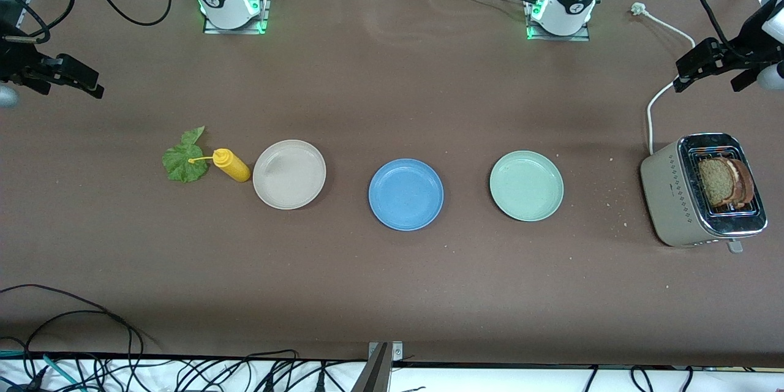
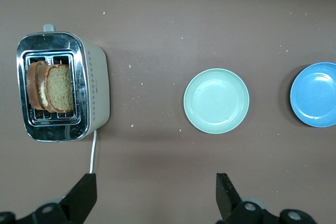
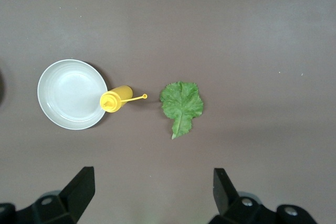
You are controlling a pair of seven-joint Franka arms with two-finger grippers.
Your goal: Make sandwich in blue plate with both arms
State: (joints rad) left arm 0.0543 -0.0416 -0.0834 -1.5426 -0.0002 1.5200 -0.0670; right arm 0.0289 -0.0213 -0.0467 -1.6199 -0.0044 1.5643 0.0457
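The blue plate [image 1: 405, 194] lies empty at the middle of the table and also shows in the left wrist view [image 2: 315, 94]. Two toasted bread slices [image 1: 726, 182] stand in the toaster [image 1: 667, 193] at the left arm's end; the left wrist view shows the slices [image 2: 50, 87] too. A green lettuce leaf [image 1: 184, 159] lies flat at the right arm's end and shows in the right wrist view [image 3: 181, 103]. My left gripper [image 2: 155, 195] [image 1: 704, 64] is open and empty, up over the table beside the toaster. My right gripper [image 3: 152, 187] is open and empty, up over bare table near the lettuce [image 1: 61, 73].
A beige plate [image 1: 289, 174] and a pale green plate [image 1: 526, 185] flank the blue plate, both empty. A yellow squeeze bottle [image 1: 231, 165] lies between the lettuce and the beige plate. The toaster's white cable [image 1: 650, 116] runs under the left gripper, its end loose on the table.
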